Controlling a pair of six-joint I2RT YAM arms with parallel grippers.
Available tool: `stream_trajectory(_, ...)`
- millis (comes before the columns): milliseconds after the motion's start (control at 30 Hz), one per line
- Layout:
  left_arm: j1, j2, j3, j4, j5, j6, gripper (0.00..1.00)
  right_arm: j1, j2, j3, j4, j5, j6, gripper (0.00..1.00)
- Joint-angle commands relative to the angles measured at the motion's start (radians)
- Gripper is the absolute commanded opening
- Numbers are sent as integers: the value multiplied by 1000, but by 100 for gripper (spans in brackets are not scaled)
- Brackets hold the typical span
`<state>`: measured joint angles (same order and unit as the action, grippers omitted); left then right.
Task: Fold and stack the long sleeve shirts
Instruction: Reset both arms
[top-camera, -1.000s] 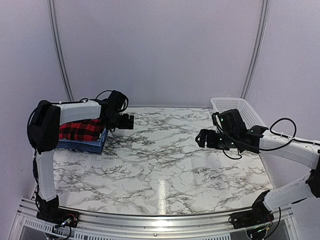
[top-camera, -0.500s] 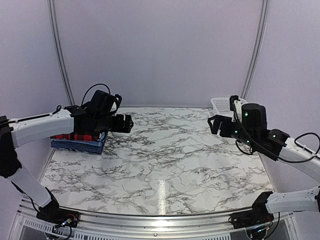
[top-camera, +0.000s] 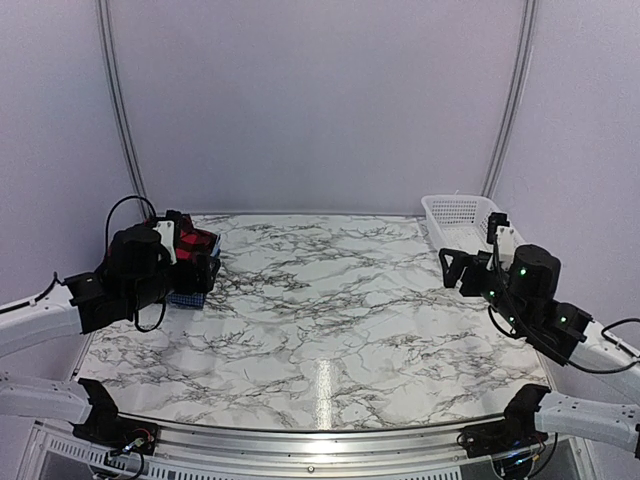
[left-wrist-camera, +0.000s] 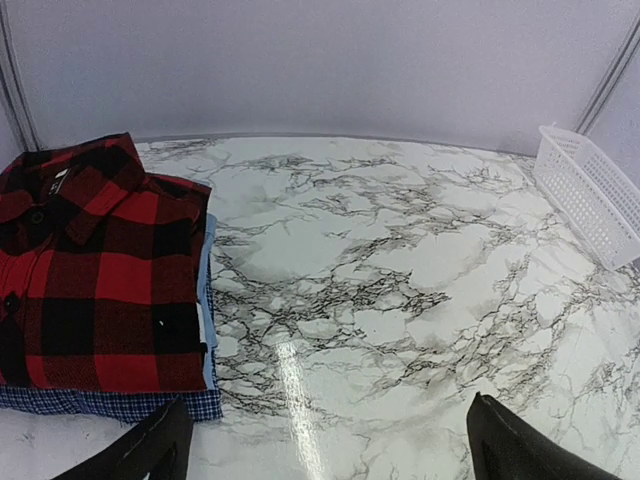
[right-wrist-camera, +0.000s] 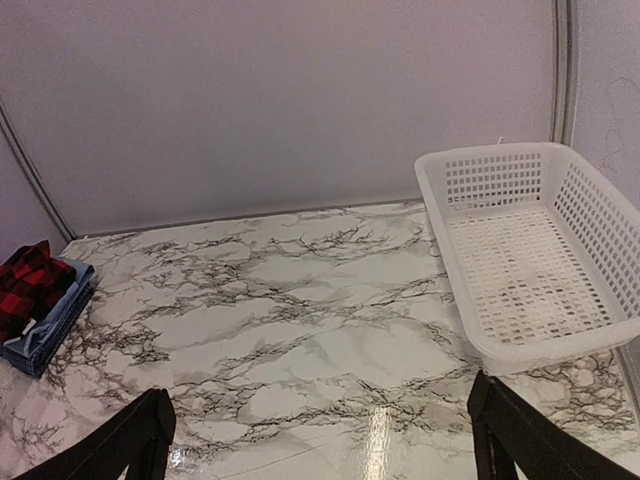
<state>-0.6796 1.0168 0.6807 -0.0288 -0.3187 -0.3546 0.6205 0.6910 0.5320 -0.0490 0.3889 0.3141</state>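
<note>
Across from the white mesh basket, the red-and-black plaid shirt capped, seemingly, the light blue shirt and dark blue checked shirt. Stacking looked done, so left gripper and right gripper gaped empty.

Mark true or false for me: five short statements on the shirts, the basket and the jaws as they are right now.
1. The red-and-black plaid shirt lies on top of the stack. True.
2. The white basket holds a shirt. False: it is empty.
3. The dark blue checked shirt is at the bottom of the stack. True.
4. The left jaws are shut on the plaid shirt. False: left jaws and right jaws both stand open, holding nothing.
5. Stack and basket sit at opposite sides of the marble table. True.
</note>
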Motion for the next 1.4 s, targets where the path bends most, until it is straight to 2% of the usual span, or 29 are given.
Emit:
stream_trajectory(0,2,-97,-86,92,-64,0,99,-5,7,-5,-14,77,-5,99)
stream_trajectory(167,2,-162,-171,107,-185,13,99,-6,52,-82,34,184,-55,98)
stream_trajectory(233,7,-193,-227,147,-267,14,99,-9,61,-146,163,225,-118,98)
stream_trajectory(300,22,-240,-291,220,-285,43,99,-45,62,-222,321,250,-182,98)
stream_trajectory(467,159,-299,-371,292,-273,105,99,-325,79,-372,674,167,-311,98)
stream_trajectory(533,228,-273,-386,321,-271,90,99,-443,117,-418,822,49,-310,98)
stream_trajectory(600,266,-242,-405,376,-302,118,99,-530,202,-463,989,-31,-282,98)
stream_trajectory(700,326,-190,-426,459,-359,168,99,-552,445,-490,1241,-50,-312,98)
stream_trajectory(800,385,-140,-482,654,-390,257,99,-551,627,-495,1495,-66,-362,98)
stream_trajectory(900,456,-40,-540,840,-367,257,99,-552,771,-446,1568,-89,-378,99)
stream_trajectory(967,468,48,-598,1074,-345,319,99,-553,885,-435,1659,-109,-390,99)
stream_trajectory(1033,486,137,-620,1209,-318,347,99,-542,954,-442,1781,-136,-428,98)
stream_trajectory(1133,524,252,-611,1372,-185,373,99,-541,901,-381,1577,-198,-437,99)
stream_trajectory(1233,546,431,-580,1494,-113,381,99,-542,909,-351,1531,-195,-439,99)
stream_trajectory(1300,547,556,-580,1637,-87,406,99,-543,911,-356,1549,-196,-442,99)
stream_trajectory(1333,547,563,-586,1671,-81,411,99,-541,916,-353,1544,-192,-443,99)
stream_trajectory(1367,550,530,-584,1613,-62,398,99,-541,910,-338,1503,-180,-437,99)
